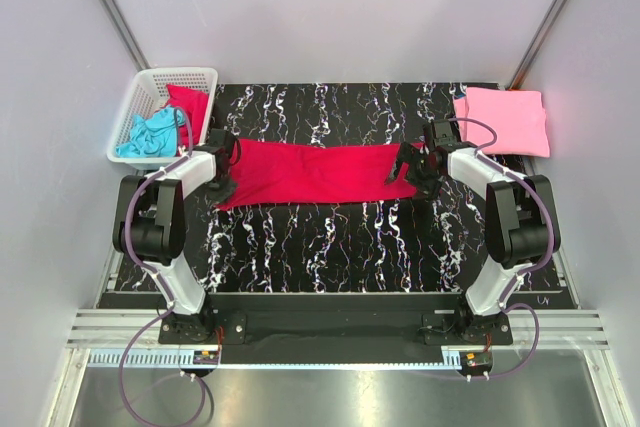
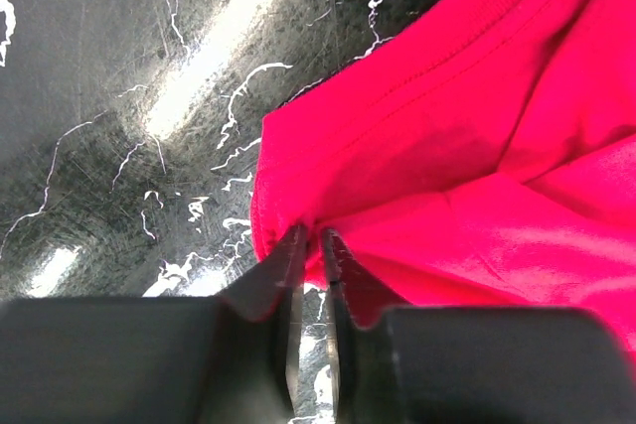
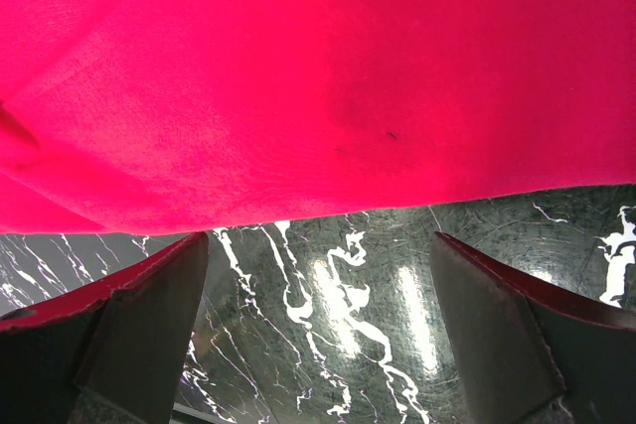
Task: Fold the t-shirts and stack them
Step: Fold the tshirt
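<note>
A crimson red t-shirt (image 1: 310, 173) lies folded into a long band across the black marbled table. My left gripper (image 1: 226, 184) is shut on its left end; in the left wrist view the fingertips (image 2: 294, 245) pinch the shirt's edge (image 2: 447, 146). My right gripper (image 1: 407, 169) is open at the shirt's right end, empty; its fingers (image 3: 149, 295) stand wide apart just short of the red fabric (image 3: 318, 76). A folded light pink t-shirt (image 1: 502, 120) lies at the back right. A turquoise shirt (image 1: 150, 135) and a red shirt (image 1: 188, 107) sit in the basket.
The white lattice basket (image 1: 133, 107) stands at the back left corner, close to my left arm. White walls enclose the table on three sides. The black marbled tabletop (image 1: 330, 247) extends in front of the red shirt to the arm bases.
</note>
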Controlling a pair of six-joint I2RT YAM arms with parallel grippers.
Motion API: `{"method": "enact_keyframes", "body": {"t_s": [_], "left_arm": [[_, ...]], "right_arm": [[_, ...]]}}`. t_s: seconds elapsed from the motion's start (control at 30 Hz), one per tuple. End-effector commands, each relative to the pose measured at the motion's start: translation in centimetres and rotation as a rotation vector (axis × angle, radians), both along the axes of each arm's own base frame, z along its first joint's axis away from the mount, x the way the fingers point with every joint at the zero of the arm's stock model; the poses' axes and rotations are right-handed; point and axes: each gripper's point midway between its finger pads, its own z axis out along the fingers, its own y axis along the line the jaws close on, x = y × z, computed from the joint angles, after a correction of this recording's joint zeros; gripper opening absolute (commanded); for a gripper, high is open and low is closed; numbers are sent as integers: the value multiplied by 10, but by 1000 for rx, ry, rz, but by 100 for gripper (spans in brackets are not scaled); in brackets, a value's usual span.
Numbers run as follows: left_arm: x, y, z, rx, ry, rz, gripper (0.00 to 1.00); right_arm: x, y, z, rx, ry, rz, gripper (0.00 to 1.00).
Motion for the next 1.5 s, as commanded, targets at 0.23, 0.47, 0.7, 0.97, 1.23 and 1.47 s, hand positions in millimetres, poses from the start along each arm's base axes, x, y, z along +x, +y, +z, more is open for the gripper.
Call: {"method": "enact_keyframes", "body": {"t_s": [0.23,0.47,0.7,0.97,1.23,1.47], "left_arm": [[0,28,35,130,-44,114,0],[-2,33,41,151,-50,134,0],[2,28,44,124,-63,121,0],[4,27,47,119,-71,115,1],[6,23,42,101,-56,101,1],[6,22,41,97,-52,95,1]], "right_arm": [[1,-4,-3,-43,10,-23,100],[-3,-11,-20,-88,81,-46,100],[-2,-9,-31,-94,120,-14,100],[-8,-26,-39,-185,163,-42,100],[9,-6,22,-67,-18,-9,100],[14,-1,41,-39,-64,7,100]]}}
